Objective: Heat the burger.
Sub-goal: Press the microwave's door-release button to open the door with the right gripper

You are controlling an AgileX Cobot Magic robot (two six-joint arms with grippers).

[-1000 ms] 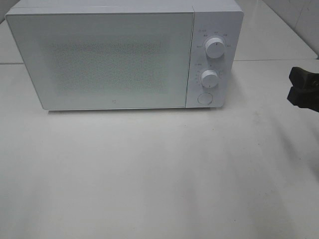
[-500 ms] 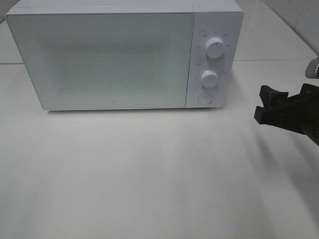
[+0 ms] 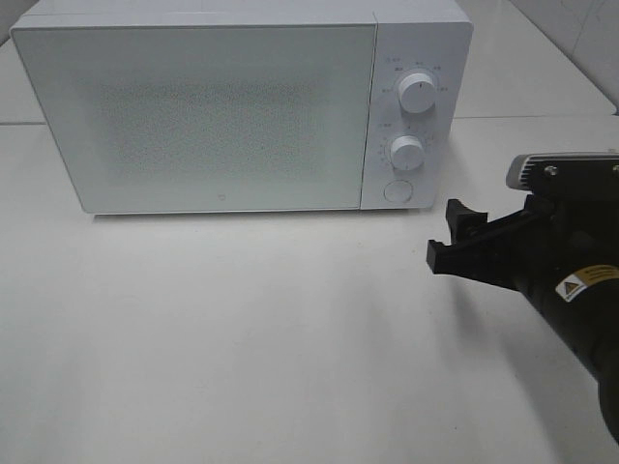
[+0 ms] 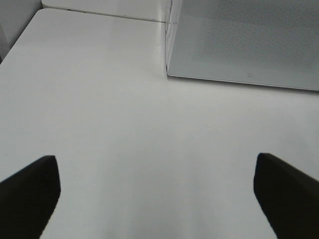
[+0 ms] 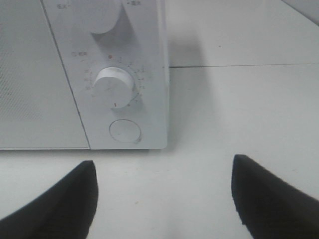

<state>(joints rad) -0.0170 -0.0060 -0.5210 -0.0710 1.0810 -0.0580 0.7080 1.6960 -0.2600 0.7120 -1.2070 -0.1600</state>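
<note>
At the back of a white table (image 3: 242,338), a white microwave (image 3: 193,106), front turned toward the high camera. Door (image 3: 208,116) shut, with a wide frosted panel speckled grey and nothing to be made out behind it. To the right of the door, a narrow control strip with 2 round white knobs stacked 1 above the other: upper dial (image 3: 418,93), lower dial (image 3: 407,153). Just below them, 1 flat round button (image 3: 396,191). Small printed marks around both dials, too small to read.

On the right side of the high view, the right gripper (image 3: 443,235), black, low over the table. In front of the microwave's control strip and a little to its right, near it but clearly apart. 2 fingers spread wide, nothing held between them, tips aimed toward the microwave. Behind the fingers, a black arm bearing a yellow warning sticker (image 3: 580,283), topped by a grey camera housing (image 3: 561,164).

From the right wrist camera, the lower dial and the button ahead, beyond the 2 dark fingertips, with only bare table in the gap.

Out of the high view, shown only by its own wrist camera, the left gripper (image 4: 155,164). 2 black fingers set wide apart, empty, above bare table, with the microwave's front left corner ahead.

Burger not visible in any of the 3 views; whereabouts impossible to tell.
</note>
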